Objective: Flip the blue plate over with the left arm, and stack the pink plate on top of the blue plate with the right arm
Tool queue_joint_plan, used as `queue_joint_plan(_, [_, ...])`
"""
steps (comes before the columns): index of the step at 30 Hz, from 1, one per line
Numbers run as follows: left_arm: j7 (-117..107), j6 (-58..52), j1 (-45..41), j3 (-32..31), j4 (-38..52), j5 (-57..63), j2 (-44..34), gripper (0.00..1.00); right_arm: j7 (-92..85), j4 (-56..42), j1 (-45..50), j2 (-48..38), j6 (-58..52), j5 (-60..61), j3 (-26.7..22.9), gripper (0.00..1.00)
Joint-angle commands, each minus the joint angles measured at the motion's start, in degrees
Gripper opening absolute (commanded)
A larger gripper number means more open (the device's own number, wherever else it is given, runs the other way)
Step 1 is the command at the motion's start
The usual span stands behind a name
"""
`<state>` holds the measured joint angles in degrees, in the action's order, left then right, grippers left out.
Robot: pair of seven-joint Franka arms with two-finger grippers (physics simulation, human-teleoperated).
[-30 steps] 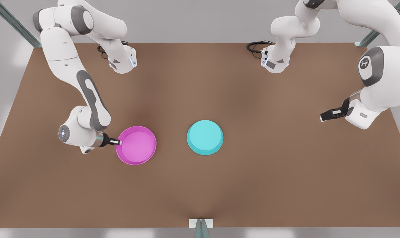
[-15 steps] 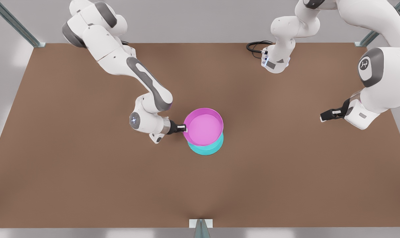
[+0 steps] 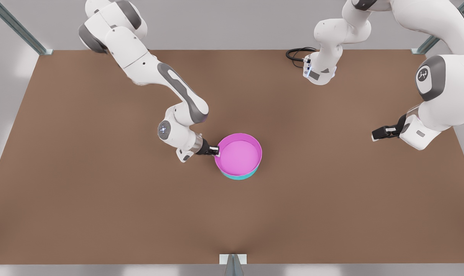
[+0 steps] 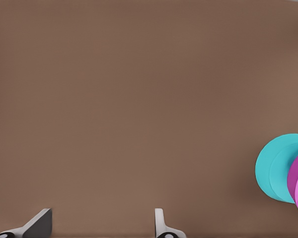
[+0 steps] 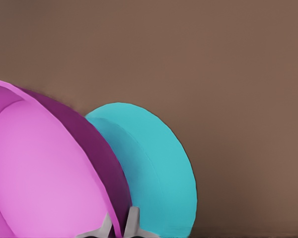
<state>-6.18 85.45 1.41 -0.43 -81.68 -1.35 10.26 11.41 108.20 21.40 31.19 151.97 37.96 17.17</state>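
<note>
The round shallow magenta-pink plastic plate (image 3: 238, 154) is held level directly above the round shallow cyan-turquoise plastic plate (image 3: 238, 176), which lies on the brown desk (image 3: 101, 214) with only a crescent of its rim showing beneath on the near side. In the right wrist view the cyan plate (image 5: 154, 173) presents a flat, closed face, so it appears to lie base-up; I judge the flip done.

The right hand (image 3: 215, 150), at the pink plate's edge on the front view's left, has its fingers (image 5: 132, 220) pinched on the pink rim (image 5: 64, 163), one inside and one outside. Whether the pink plate already rests on the cyan one or hangs just above cannot be told. What appears left is setting it down squarely and releasing.

Farther off, toward the front view's right, the left hand (image 3: 381, 133) waits above bare desk, well apart from the plates, its fingers (image 4: 161, 223) spread and empty.
</note>
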Motion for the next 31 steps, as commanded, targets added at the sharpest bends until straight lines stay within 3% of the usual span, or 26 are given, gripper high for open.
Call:
queue_joint_plan(1, [1.2, 0.0, 0.0, 0.0, 0.0, -0.1, -0.1, 1.00, 6.7, 1.0, 2.1, -1.0, 0.8, -0.3, -1.4, 0.21])
queue_joint_plan(8, [1.3, 0.0, 0.0, 0.0, 0.1, -0.1, -0.1, 1.00, 6.6, 2.4, 2.6, -1.3, 0.4, -0.6, -2.5, 0.21])
queue_joint_plan(9, [1.6, 0.2, 0.1, -0.1, 0.3, -0.3, -0.1, 1.00, 6.8, 2.3, 2.7, -1.1, 0.4, -0.6, -2.7, 1.00])
queue_joint_plan(14, [1.9, 1.2, 0.0, -0.1, 0.9, -0.8, 0.0, 1.00, 6.7, 2.0, 2.3, -1.7, 0.1, -0.6, -2.8, 1.00])
queue_joint_plan(16, [1.9, 1.1, 0.0, -0.1, 0.9, -0.9, 0.0, 1.00, 6.8, 1.0, 2.1, -5.0, -2.0, -0.6, -6.7, 1.00])
queue_joint_plan(17, [1.9, 1.1, 0.0, -0.1, 0.9, -0.9, 0.1, 1.00, 6.7, -1.0, 2.2, -7.6, -9.1, -1.8, -11.5, 1.00])
queue_joint_plan(19, [1.4, 0.9, 0.0, -0.1, 1.1, -0.8, 0.0, 1.00, 6.5, -16.2, 0.4, -6.5, -35.7, -21.1, -18.5, 1.00])
queue_joint_plan(20, [1.6, 0.5, 0.1, 0.0, 2.1, -0.8, 0.0, 1.00, 6.1, -22.5, -1.6, -6.0, -45.8, -29.6, -18.5, 1.00])
queue_joint_plan(21, [1.4, -0.5, 0.0, 0.0, 2.2, -2.6, 0.0, 1.00, -5.2, -26.8, -7.7, -6.0, -49.6, -39.8, -18.5, 1.00])
queue_joint_plan(22, [1.5, -1.1, 0.0, 0.0, 2.2, -2.6, -0.1, 1.00, -14.7, -32.2, -12.5, -6.1, -55.0, -40.9, -18.6, 1.00])
queue_joint_plan(25, [1.8, -2.6, 0.0, -0.1, 2.2, -2.5, 0.2, 1.00, -17.7, -45.9, -15.1, -9.3, -74.4, -47.2, -18.8, 1.00])
queue_joint_plan(26, [1.6, -2.7, -0.1, -0.2, 2.2, -2.5, 0.3, 1.00, -17.4, -45.6, -14.9, -14.0, -78.2, -47.1, -18.6, 1.00])
queue_joint_plan(28, [1.8, -4.5, -0.2, -0.2, 2.2, -1.9, 0.5, 1.00, -15.0, -35.5, -16.9, -25.9, -78.0, -45.8, -18.5, 1.00])
queue_joint_plan(31, [1.3, -4.5, -0.1, -0.4, 2.2, -2.0, 0.6, 1.00, -14.7, -35.0, -17.0, -25.7, -77.9, -45.4, -18.5, 1.00])
